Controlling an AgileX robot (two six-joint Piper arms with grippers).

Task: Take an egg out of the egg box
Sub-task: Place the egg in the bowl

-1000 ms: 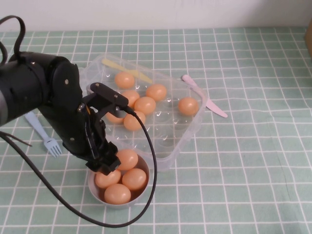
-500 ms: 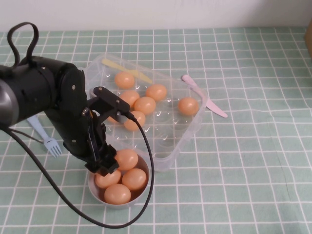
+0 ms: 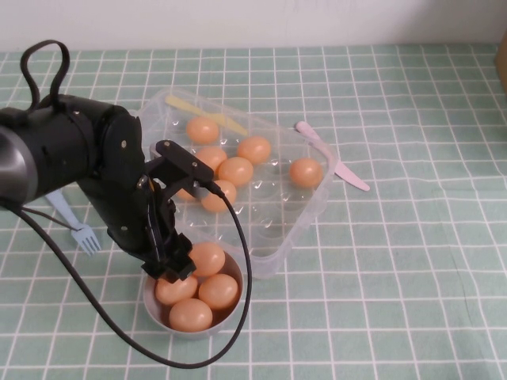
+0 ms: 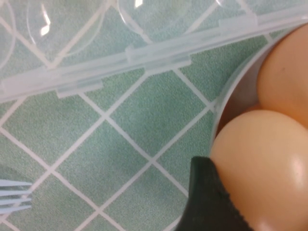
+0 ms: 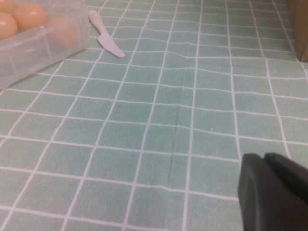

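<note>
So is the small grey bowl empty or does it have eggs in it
Not empty. The grey bowl holds four eggs, with the left gripper at the top egg. The right gripper sits above bare cloth.

Left arm bent low over the tabletop, right arm seen only at its pincer tip

The left arm (image 3: 71, 170) is folded forward and downward, its left pincer (image 3: 178, 265) lowered at the near left of the tabletop; one dark finger (image 4: 209, 202) is pressed against an egg (image 4: 262, 166). The pincer is open. The right pincer (image 5: 274, 192) is held just above the tabletop, its fingers together.
</note>
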